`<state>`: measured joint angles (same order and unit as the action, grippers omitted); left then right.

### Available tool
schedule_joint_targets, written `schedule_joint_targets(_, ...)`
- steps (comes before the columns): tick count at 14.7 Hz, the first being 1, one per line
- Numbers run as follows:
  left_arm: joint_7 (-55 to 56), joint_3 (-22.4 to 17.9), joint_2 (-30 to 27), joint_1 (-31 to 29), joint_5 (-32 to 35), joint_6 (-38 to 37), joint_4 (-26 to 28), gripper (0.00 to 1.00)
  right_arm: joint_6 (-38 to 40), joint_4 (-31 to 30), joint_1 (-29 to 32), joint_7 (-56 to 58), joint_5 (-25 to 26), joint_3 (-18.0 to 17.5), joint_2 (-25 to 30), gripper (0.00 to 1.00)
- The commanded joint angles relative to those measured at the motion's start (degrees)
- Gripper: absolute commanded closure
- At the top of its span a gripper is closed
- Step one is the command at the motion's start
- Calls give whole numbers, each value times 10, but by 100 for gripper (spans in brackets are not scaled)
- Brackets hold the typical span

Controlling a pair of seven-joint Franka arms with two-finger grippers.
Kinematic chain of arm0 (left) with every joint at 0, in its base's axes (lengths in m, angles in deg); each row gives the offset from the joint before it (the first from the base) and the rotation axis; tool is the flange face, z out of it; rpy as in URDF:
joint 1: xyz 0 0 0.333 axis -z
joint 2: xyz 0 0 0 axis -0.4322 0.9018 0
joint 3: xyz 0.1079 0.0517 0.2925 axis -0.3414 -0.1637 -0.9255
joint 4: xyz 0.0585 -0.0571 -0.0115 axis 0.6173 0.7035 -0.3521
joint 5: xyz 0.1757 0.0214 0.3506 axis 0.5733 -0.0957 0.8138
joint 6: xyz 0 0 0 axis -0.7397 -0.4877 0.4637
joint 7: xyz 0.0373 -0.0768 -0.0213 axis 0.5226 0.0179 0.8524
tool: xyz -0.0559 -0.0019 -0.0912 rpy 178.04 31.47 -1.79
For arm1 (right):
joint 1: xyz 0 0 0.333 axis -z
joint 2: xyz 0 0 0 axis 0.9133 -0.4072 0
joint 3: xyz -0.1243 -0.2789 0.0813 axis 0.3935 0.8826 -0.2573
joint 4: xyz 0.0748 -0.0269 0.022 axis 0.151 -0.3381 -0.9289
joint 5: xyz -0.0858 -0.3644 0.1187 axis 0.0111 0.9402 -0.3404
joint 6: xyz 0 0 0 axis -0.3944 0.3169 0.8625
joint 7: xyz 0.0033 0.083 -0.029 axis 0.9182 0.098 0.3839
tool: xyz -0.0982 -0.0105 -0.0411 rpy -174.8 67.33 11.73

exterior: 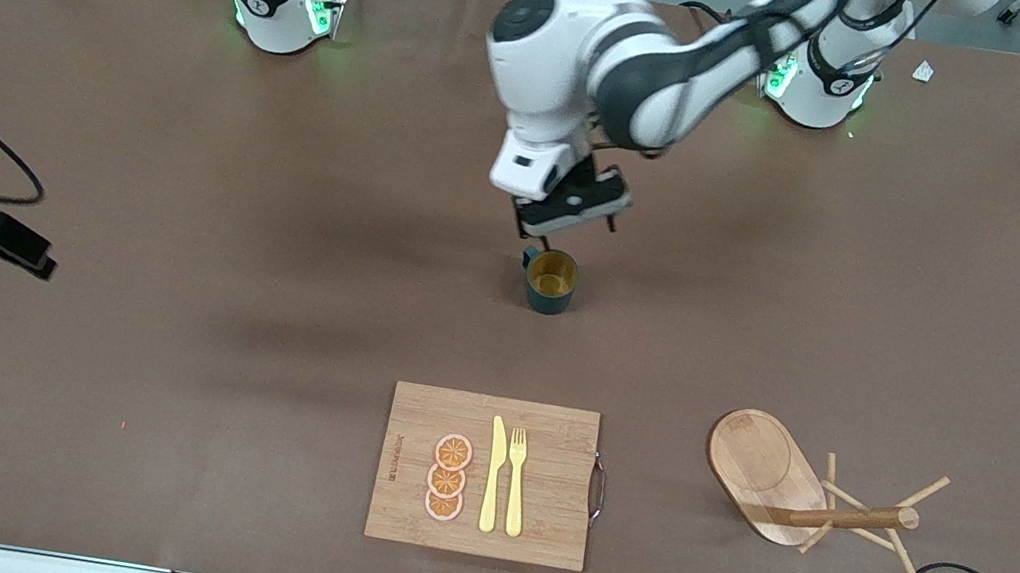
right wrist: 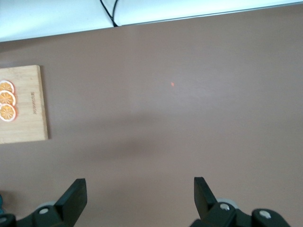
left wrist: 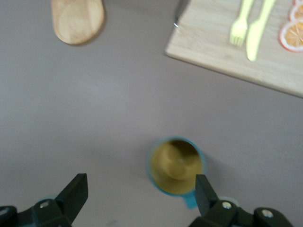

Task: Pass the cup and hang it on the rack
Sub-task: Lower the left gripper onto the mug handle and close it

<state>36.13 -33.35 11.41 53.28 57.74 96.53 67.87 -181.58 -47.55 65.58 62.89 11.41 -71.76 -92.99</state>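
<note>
Both pincers wide, empty: left pincer over cup; right pincer mostly cropped.

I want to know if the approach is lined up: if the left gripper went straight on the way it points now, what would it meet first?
Probably the cup: the left gripper is open above it, though the cup sits off-centre toward one finger, which might clip the rim.

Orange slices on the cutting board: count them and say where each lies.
3, stacked in a column beside the knife: one farthest from the camera, one in the middle, one nearest. None seem hidden.
</note>
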Motion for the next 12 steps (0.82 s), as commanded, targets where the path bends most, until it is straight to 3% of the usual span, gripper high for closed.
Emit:
schedule_joint_targets(1,91,-16,87,73,100,-11,-63,0,-15,-102,21,16,5,-11,89,0)
schedule_joint_targets(5,239,-77,121,175,150,-14,-60,0,-19,-147,27,16,20,-11,141,0)
schedule_joint_targets(8,319,-118,123,235,170,-71,-21,1,-43,-203,27,16,23,-11,188,0)
schedule_joint_targets(12,423,-123,152,256,221,-76,-18,3,-50,-211,27,15,23,-11,201,0)
